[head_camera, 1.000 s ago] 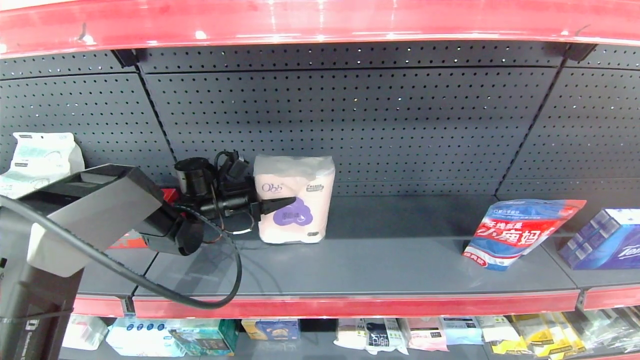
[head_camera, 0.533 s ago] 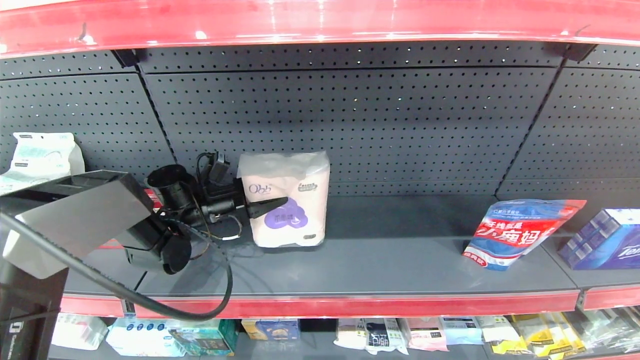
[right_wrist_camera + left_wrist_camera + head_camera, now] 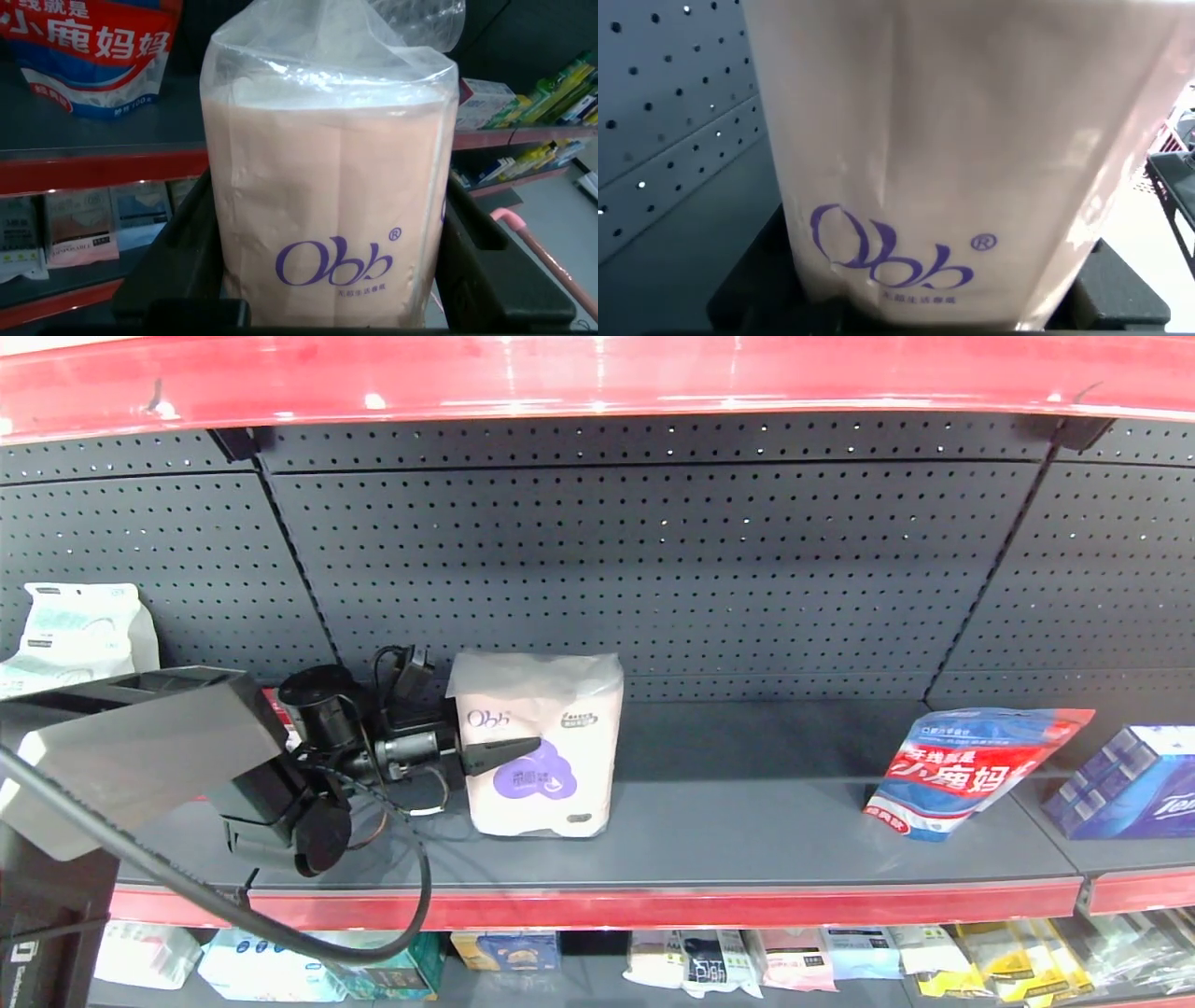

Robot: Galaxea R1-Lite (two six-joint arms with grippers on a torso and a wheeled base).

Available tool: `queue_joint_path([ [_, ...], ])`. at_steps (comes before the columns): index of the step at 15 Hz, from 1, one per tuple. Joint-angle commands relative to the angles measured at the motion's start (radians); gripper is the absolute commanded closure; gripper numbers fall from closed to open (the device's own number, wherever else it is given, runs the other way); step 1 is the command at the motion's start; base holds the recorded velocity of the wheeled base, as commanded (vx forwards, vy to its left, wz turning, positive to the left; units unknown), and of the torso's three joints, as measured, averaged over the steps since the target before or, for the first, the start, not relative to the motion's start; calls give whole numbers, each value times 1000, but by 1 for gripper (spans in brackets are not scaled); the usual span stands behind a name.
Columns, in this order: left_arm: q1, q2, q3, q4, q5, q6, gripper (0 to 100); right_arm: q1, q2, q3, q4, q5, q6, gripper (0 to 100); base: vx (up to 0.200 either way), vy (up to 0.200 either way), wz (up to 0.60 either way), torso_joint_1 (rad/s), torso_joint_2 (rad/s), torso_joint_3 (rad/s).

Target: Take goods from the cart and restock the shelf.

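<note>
Lowered toward the grey shelf [image 3: 747, 831], my left gripper [image 3: 525, 748] clamps the pink film-wrapped tissue-roll pack [image 3: 565, 705]; releasing it tilted could topple it.

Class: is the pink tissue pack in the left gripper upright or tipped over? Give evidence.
Upright: the tissue pack stands tall, bottom edge level along the shelf, with the left gripper clamped on it.
</note>
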Motion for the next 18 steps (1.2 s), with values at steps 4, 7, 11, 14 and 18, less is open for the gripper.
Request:
queue_joint_path([
  [4, 23, -43, 26, -1, -3, -55, 100, 0, -10, -3, 1, 2, -2, 100, 0, 0, 0, 0, 0, 0],
  [7, 21, -80, 98, -1, -7, -26, 100, 0, -13, 8, 1, 5, -2, 100, 0, 0, 0, 0, 0, 0],
  [11, 21, -129, 135, -1, -7, -16, 100, 1, -8, 8, 1, 8, -2, 100, 0, 0, 0, 0, 0, 0],
  [14, 17, -152, 147, -1, -7, -15, 100, 1, -10, 8, 2, 8, -1, 100, 0, 0, 0, 0, 0, 0],
  [18, 14, -162, 195, -1, -8, -10, 100, 1, -11, 11, 1, 5, -1, 100, 0, 0, 0, 0, 0, 0],
])
